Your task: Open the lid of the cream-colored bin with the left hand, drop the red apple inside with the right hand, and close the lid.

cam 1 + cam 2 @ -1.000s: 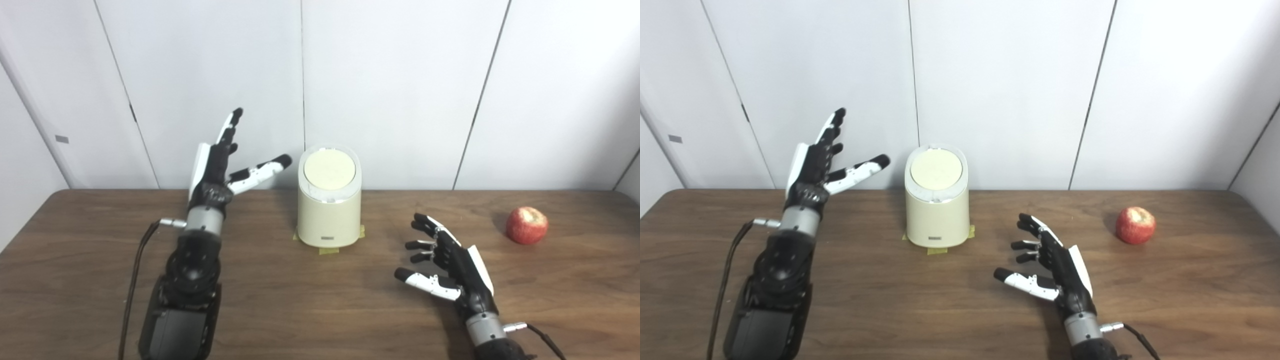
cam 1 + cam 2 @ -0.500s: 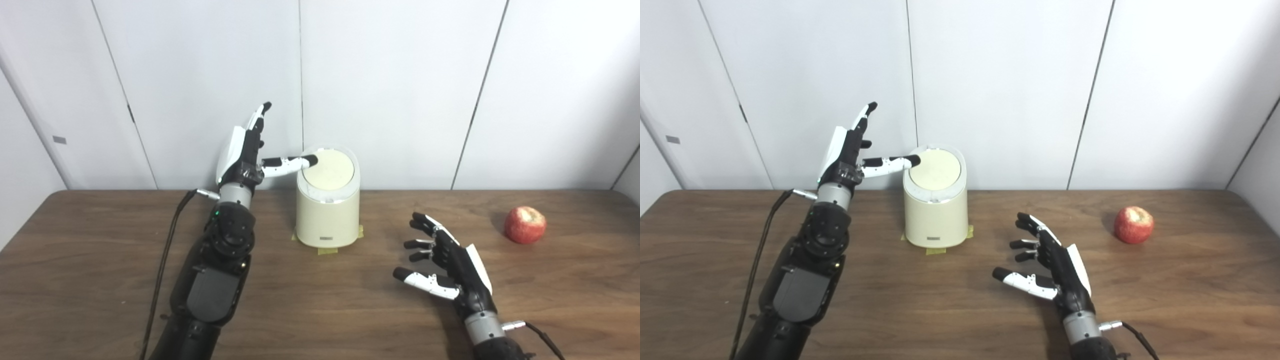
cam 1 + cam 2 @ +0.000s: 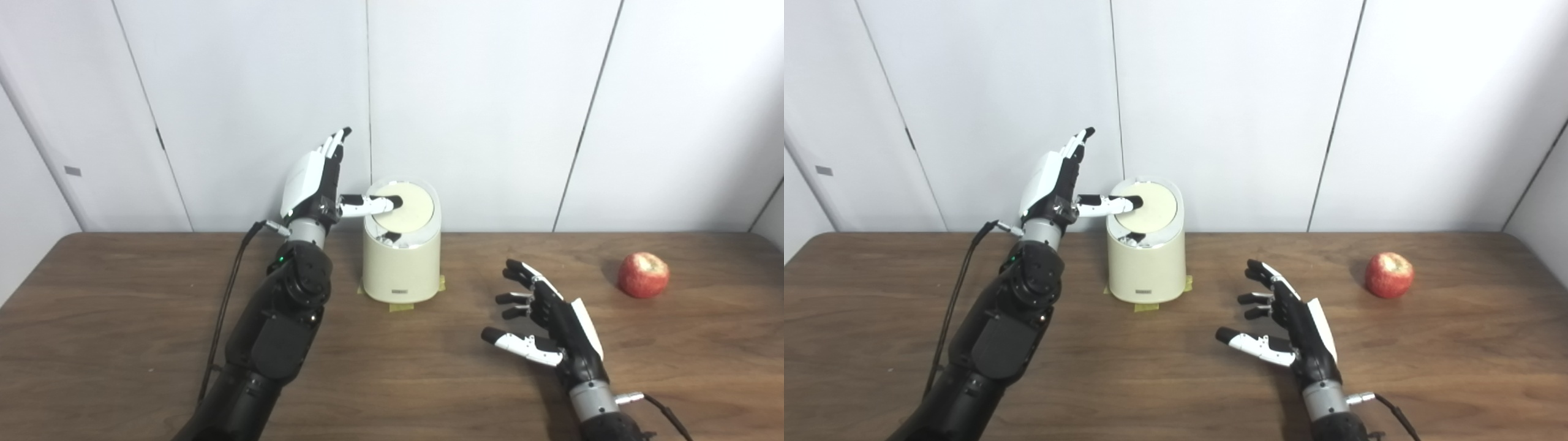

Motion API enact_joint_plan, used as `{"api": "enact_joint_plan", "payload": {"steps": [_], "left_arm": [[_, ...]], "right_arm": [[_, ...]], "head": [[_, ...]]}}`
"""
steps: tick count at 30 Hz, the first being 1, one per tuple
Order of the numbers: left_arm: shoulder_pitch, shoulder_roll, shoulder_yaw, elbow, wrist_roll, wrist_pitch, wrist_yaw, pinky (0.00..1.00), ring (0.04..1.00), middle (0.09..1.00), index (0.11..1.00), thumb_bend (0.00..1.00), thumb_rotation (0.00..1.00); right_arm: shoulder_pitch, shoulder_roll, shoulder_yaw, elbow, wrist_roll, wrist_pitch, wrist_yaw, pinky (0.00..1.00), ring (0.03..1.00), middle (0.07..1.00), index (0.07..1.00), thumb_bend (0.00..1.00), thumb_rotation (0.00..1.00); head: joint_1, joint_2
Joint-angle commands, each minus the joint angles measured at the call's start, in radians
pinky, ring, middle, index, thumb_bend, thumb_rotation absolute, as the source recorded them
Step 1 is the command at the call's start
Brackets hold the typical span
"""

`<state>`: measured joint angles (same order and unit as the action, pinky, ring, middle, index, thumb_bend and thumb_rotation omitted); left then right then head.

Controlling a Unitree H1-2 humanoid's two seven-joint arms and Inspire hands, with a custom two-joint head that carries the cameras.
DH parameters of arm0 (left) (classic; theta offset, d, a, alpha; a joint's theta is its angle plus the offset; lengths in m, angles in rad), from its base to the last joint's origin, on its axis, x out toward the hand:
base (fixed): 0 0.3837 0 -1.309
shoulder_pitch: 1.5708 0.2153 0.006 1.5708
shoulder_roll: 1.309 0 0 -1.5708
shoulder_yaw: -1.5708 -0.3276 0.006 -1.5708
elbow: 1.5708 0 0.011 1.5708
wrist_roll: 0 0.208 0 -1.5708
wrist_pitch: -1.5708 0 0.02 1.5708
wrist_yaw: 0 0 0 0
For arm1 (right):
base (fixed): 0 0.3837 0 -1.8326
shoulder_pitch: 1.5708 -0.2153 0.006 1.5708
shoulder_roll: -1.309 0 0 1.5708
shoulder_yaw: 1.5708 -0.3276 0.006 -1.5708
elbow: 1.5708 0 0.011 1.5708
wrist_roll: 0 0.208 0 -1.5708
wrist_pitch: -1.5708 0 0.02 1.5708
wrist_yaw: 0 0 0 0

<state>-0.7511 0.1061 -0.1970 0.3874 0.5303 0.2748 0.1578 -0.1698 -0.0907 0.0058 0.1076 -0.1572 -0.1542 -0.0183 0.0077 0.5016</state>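
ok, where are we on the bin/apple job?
Nothing finished yet. In hand: the left hand has its thumb on the lid of the cream bin, which still looks shut. Left: the red apple sits untouched on the table, apart from the open right hand; then drop and close.

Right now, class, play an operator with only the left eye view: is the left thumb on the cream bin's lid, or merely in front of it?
Observer: The right eye view agrees: the thumb of the left hand lies on the lid, on its left part.
Operator: Has it opened?
Observer: Not yet; there too it still looks shut.
Operator: And the red apple?
Observer: On the table, apart from the open right hand.
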Motion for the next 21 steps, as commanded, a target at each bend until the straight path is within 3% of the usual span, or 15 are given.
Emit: {"api": "enact_joint_plan", "payload": {"steps": [1, 10, 21], "left_arm": [[-0.076, -0.004, 0.0, 0.0, 0.021, -0.021, 0.04, 0.84, 1.0, 1.0, 1.0, 0.97, 0.3], [-0.098, -0.012, -0.04, 0.055, 0.059, -0.019, 0.074, 0.81, 1.0, 1.0, 1.0, 0.98, 0.31], [-0.102, 0.013, -0.1, 0.101, 0.153, 0.038, 0.077, 0.86, 1.0, 1.0, 1.0, 1.0, 0.26]], "right_arm": [[-0.033, 0.002, 0.002, -0.013, -0.003, -0.037, -0.013, 0.57, 0.671, 0.851, 0.865, 0.78, 0.34], [-0.032, 0.002, 0.003, -0.019, -0.013, -0.027, -0.016, 0.56, 0.664, 0.85, 0.86, 0.78, 0.35], [-0.028, 0.013, 0.006, -0.038, -0.01, -0.007, -0.017, 0.55, 0.669, 0.844, 0.854, 0.77, 0.34]], "head": [[0.0, 0.002], [-0.004, 0.006], [-0.011, 0.013]]}}
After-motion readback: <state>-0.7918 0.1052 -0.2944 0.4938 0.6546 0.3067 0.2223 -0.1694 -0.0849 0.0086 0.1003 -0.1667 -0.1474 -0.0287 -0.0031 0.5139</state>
